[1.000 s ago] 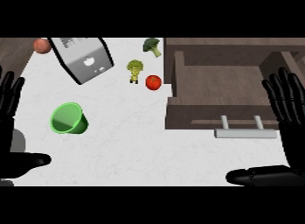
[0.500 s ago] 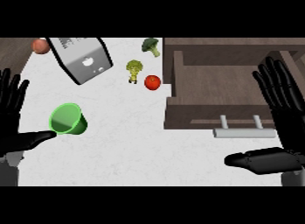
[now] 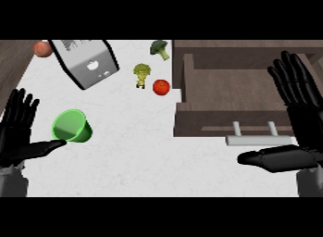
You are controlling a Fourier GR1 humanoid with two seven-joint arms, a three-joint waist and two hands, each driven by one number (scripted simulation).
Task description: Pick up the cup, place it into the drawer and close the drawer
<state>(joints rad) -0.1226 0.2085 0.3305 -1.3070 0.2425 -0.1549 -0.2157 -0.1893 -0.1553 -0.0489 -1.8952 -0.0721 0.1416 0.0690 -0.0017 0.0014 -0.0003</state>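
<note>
Standing upright on white counter, green cup sits well left of open drawer. Left robot hand spread, fingers straight, thumb tip just below cup. Right robot hand spread, fingers up, over drawer's right edge. Tomato just left of drawer.

Bare white counter lies between the green cup and the open drawer; a tomato sits just beside the drawer's left wall.
</note>
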